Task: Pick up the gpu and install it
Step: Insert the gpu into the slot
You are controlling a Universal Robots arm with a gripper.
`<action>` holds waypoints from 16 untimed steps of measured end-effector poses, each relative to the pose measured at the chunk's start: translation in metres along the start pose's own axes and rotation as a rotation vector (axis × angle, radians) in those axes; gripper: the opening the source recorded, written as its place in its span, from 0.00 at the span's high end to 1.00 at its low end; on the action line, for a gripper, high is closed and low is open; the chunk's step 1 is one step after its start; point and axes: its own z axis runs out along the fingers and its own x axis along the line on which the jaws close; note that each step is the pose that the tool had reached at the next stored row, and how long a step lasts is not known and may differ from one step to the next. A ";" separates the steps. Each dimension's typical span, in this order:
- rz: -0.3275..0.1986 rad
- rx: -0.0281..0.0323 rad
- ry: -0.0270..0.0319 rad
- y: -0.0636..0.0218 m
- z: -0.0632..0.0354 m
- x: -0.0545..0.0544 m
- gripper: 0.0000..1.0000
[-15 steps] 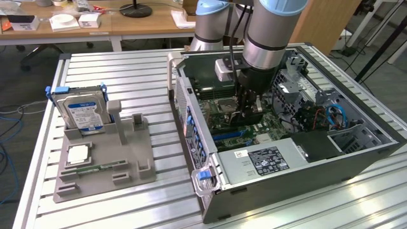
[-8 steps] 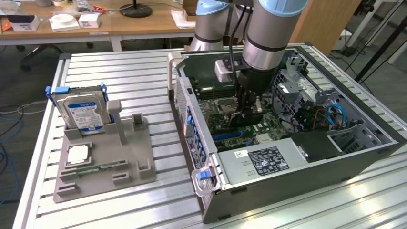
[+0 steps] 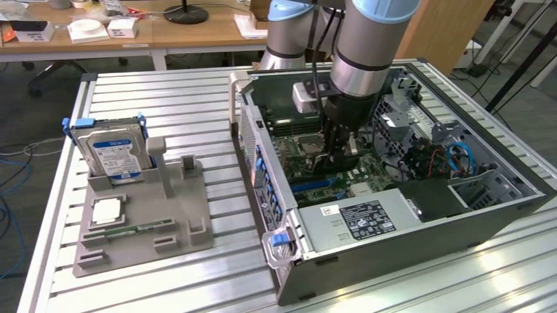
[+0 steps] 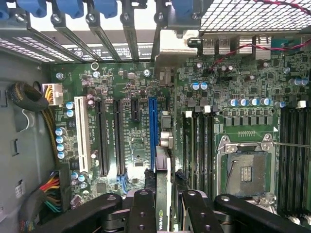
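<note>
My gripper point(image 3: 335, 145) reaches down into the open computer case point(image 3: 487, 215), over the motherboard point(image 3: 304, 150). In the wrist view the gripper point(image 4: 163, 206) is shut on the gpu point(image 4: 163, 170), which I see edge-on between the black fingers point(image 4: 141, 208), with a green logo near the grip. The card runs along the right side of the blue slot point(image 4: 153, 126), close over the motherboard point(image 4: 121, 82). Its far end is still short of the case's rear slot openings. I cannot tell whether the card is seated in a slot.
A grey holder point(image 3: 187, 222) on the slatted table carries a hard drive point(image 3: 109, 150), a processor chip point(image 3: 106, 210) and a memory stick point(image 3: 130, 229). Inside the case are the empty processor socket point(image 4: 248, 167), the power supply point(image 3: 366, 218) and cable bundles point(image 3: 444, 160).
</note>
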 end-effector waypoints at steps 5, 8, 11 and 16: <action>-0.001 -0.0001 0.0000 0.0014 -0.0002 0.004 0.74; -0.002 -0.0001 0.0000 0.0018 -0.0003 0.007 0.74; -0.002 0.0000 -0.0001 0.0026 -0.0001 0.010 0.74; -0.003 -0.0001 -0.0002 0.0045 0.0006 0.013 0.74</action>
